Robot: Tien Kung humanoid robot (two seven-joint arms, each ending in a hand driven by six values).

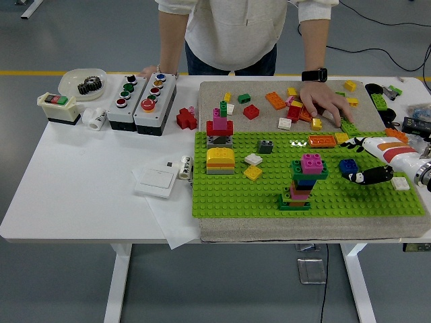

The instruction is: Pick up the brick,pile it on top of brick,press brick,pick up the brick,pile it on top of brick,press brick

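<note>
We see the right hand (369,161) with its fingers (357,177) spread and holding nothing, one above and one below the blue brick (348,166) just to their left. We cannot tell whether they touch it. The blue brick sits flat on the green baseplate (236,195); it looks near square, so we cannot name a long axis. Farther left stands the stacked tower (303,182), upright, capped by a pink brick (312,161). Beyond the fingers, a person's hand (326,104) rests among loose bricks. The worktop (81,182) carries everything.
</note>
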